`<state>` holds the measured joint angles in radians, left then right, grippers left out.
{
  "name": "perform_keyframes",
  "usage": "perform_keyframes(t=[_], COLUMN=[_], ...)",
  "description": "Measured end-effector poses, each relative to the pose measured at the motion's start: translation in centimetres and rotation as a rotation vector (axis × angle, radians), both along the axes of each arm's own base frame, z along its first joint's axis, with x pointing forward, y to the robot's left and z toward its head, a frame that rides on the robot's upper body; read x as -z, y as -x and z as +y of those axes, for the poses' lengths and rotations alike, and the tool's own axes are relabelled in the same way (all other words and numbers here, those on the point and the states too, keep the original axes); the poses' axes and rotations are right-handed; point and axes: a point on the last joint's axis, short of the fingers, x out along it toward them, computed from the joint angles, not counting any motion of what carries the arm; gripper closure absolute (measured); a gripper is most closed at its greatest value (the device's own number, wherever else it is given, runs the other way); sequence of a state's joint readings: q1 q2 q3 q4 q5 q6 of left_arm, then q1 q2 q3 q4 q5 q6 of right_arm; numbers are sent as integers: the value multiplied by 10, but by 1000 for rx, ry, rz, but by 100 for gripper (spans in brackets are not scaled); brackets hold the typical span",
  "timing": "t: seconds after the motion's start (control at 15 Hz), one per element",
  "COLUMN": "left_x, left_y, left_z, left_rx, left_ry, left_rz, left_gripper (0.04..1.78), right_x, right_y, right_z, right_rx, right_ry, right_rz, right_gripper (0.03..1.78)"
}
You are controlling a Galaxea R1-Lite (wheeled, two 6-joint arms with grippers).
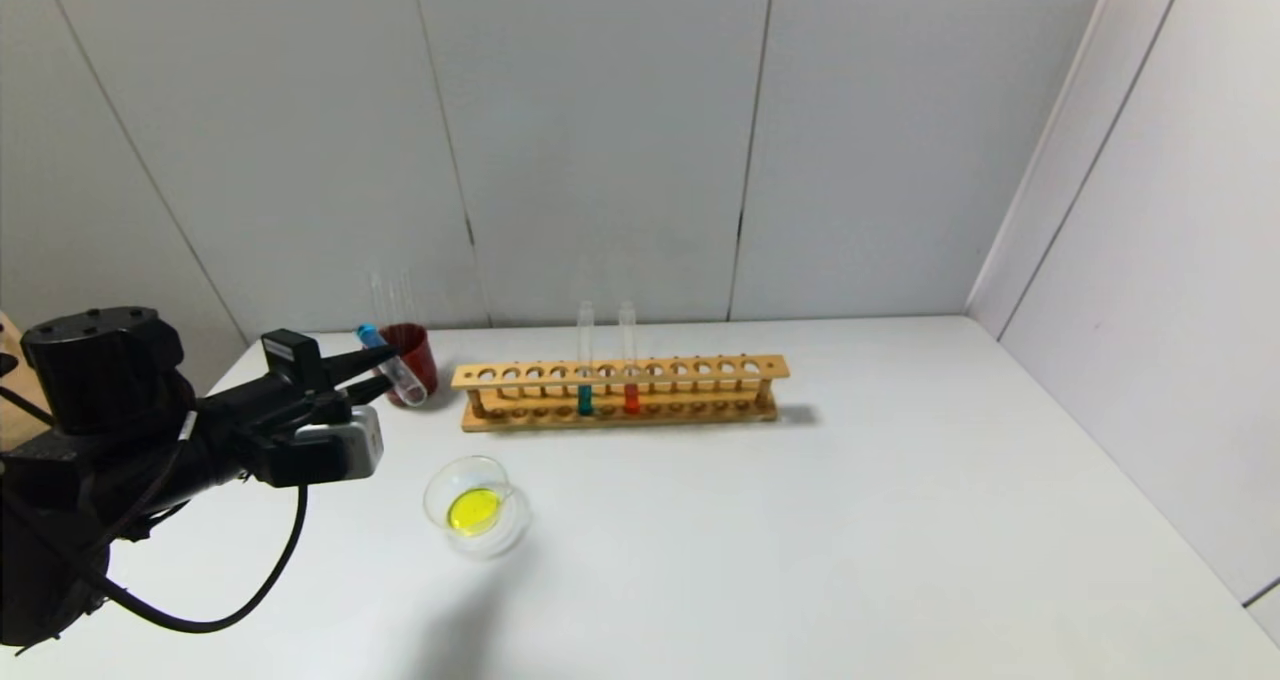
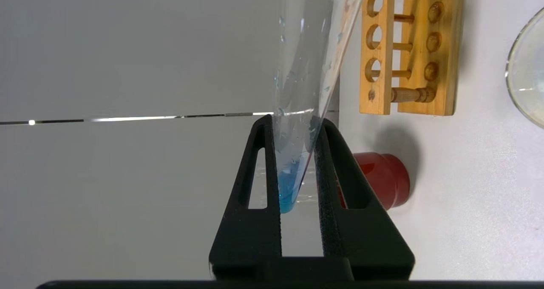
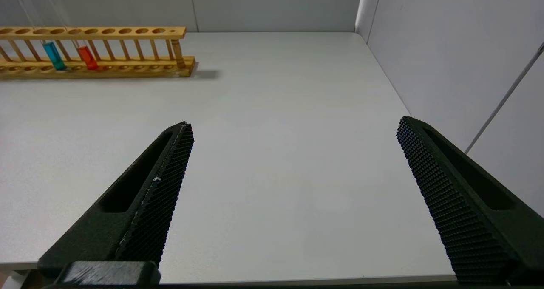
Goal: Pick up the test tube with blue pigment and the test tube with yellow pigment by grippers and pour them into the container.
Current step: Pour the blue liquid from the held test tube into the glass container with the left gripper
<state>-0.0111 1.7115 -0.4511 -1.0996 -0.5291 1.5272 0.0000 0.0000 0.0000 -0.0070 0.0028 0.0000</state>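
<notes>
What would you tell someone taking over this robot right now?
Left gripper: shut on the test tube with blue pigment, held tilted near the red cup.
Right gripper: open, idle over bare table.
Container: on the table, holding yellow liquid only.
Rack: one teal tube and one orange-red tube.
Done: yellow appears poured.
Left: the blue still has to go into the container; some remains in the tube's round end.
</notes>
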Motion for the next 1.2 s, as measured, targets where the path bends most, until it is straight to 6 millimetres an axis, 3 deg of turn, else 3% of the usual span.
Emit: perform_keyframes(t=[0.47,1.2], left_x=[4,22], left_y=[-17,-25], left_z=[12,20], left_rx=[-14,21], left_ry=[-71,-152], left_rz=[-39,-34], left_gripper=[152,152], right_x=[0,0], right_y=[0,0], right_z=[0,0], right_rx=[0,0], right_ry=[0,0], right_rz=[0,0], right_gripper=[6,6])
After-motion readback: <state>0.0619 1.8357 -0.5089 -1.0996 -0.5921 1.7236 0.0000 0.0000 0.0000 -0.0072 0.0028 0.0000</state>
